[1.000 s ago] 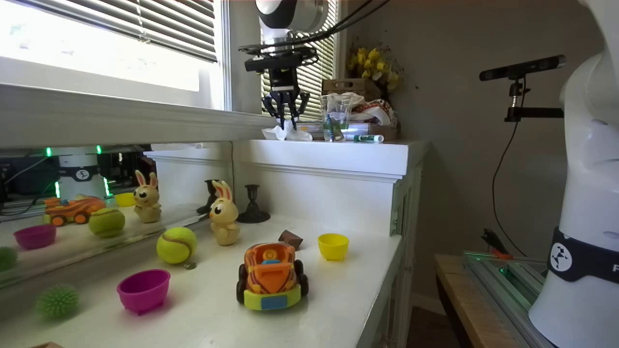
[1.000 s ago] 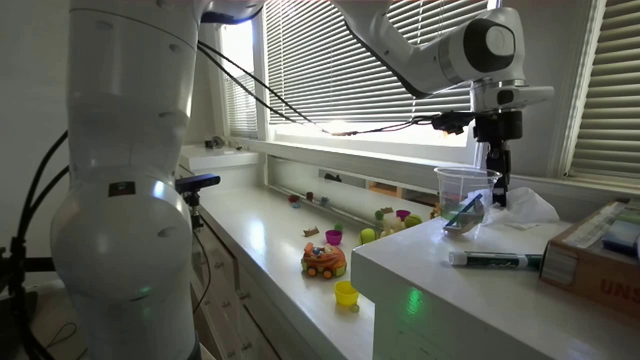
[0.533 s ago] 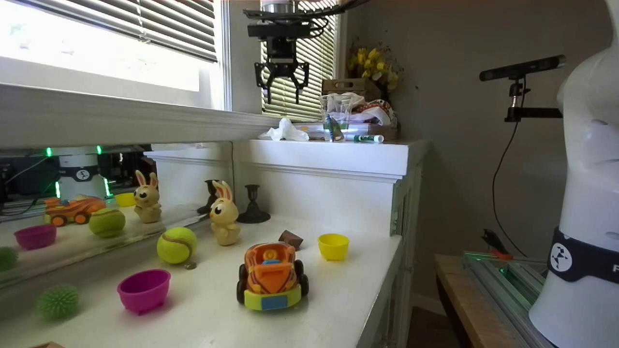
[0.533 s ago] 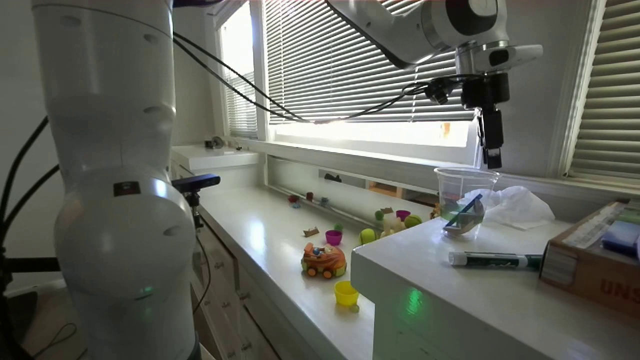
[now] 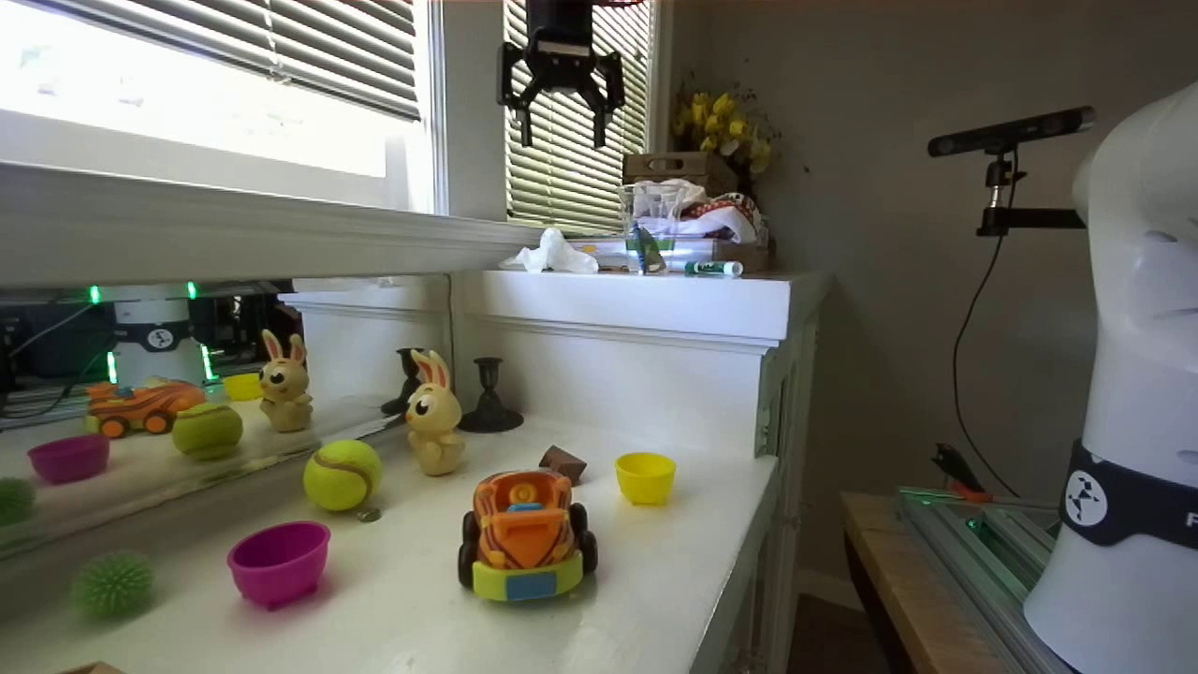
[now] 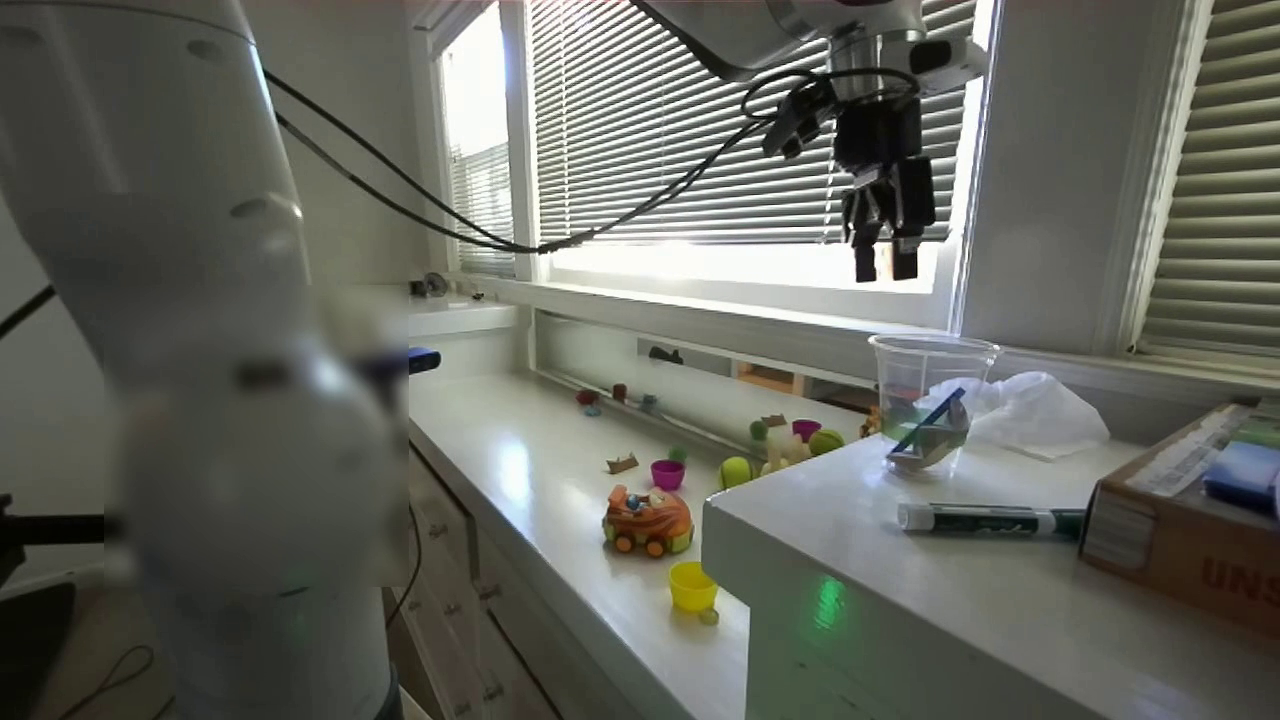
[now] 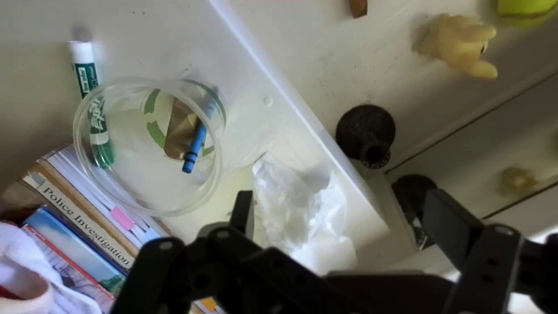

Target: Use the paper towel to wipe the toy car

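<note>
The paper towel [image 5: 554, 253] is a crumpled white sheet lying on the raised ledge, seen in both exterior views. My gripper [image 5: 562, 140] hangs well above it, jaws wide apart, with nothing between the fingers. In the wrist view the towel [image 7: 301, 209] lies below, between the spread fingertips in the picture but apart from them. The orange toy car [image 5: 529, 534], with a yellow-green bumper, stands on the lower white counter; an exterior view shows the car [image 6: 648, 522] from its side. It is outside the wrist view.
Beside the towel stand a transparent cup [image 6: 935, 345], a green marker [image 6: 985, 519] and a box [image 6: 1150, 560]. On the lower counter are a dark candle holder [image 5: 489, 402], bunny [image 5: 434, 421], tennis ball [image 5: 343, 476], magenta bowl [image 5: 279, 562] and yellow cup [image 5: 645, 477]. A mirror runs behind.
A second ago the fingers were close together down at the towel. They have spread and risen away, moving back from the ledge's far end. The towel stays on the ledge, slightly shifted.
</note>
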Robot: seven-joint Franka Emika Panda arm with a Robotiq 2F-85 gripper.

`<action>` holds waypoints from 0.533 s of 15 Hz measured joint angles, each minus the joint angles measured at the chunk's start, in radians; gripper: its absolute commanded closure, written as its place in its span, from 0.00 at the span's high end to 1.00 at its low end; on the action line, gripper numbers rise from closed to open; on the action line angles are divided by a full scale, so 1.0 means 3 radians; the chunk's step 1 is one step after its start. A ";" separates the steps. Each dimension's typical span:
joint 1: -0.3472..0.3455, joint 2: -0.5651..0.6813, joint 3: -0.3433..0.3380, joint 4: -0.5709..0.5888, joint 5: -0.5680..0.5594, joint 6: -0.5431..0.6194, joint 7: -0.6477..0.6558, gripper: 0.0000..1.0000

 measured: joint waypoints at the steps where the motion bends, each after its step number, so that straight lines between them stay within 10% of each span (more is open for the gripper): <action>1: 0.0018 -0.0078 0.0037 -0.0080 0.0006 -0.0033 -0.0129 1.00; 8: 0.0096 -0.0461 0.0135 -0.0450 0.0199 -0.0257 -0.1013 1.00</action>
